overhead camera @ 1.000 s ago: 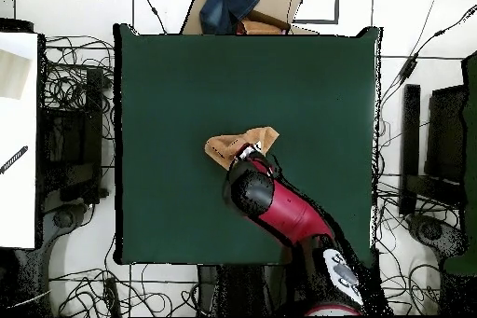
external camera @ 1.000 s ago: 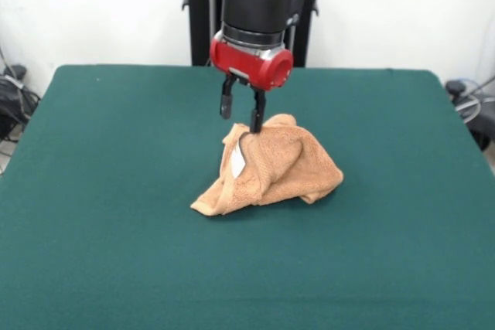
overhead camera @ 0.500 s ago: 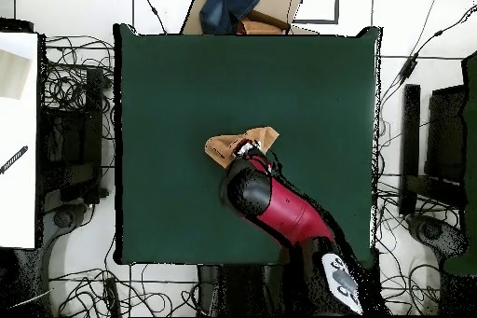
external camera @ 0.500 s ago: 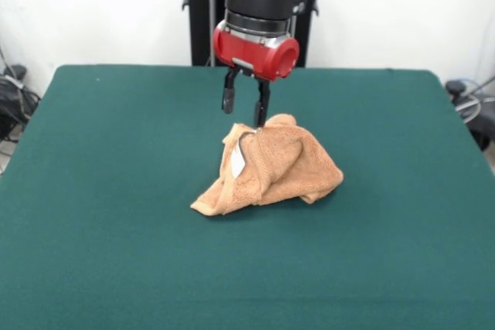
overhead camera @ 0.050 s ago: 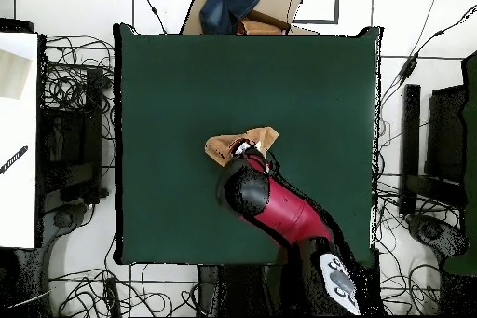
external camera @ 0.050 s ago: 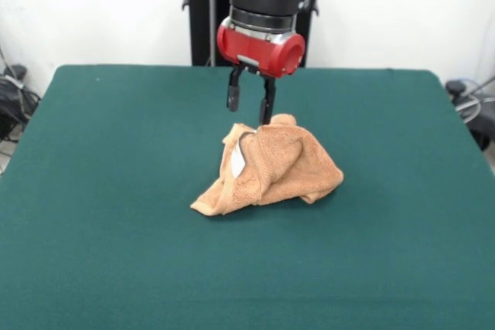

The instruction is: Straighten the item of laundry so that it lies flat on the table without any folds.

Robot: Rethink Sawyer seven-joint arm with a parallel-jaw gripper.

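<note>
The item of laundry (external camera @ 0.050 s ago: 272, 168), an orange-tan towel, sits bunched in a peaked heap near the middle of the green table (external camera @ 0.050 s ago: 108, 191), with a small white label showing on its left side. My gripper (external camera @ 0.050 s ago: 248, 113) hangs open just above the heap's top, with nothing between its fingers; the right fingertip is close to the highest fold. In the overhead view the towel (overhead camera @ 0.050 s ago: 224, 147) lies crumpled at the table (overhead camera @ 0.050 s ago: 307, 81) centre, partly hidden under the gripper (overhead camera @ 0.050 s ago: 250, 152) and the red arm.
A cardboard box with blue cloth (overhead camera @ 0.050 s ago: 242, 5) sits past the table's top edge in the overhead view. Cables lie on the floor all round, and a white surface (overhead camera @ 0.050 s ago: 17, 137) stands to the left.
The gripper has risen off the towel's peak and drifted slightly right in the front view. The towel heap has kept its shape and place.
</note>
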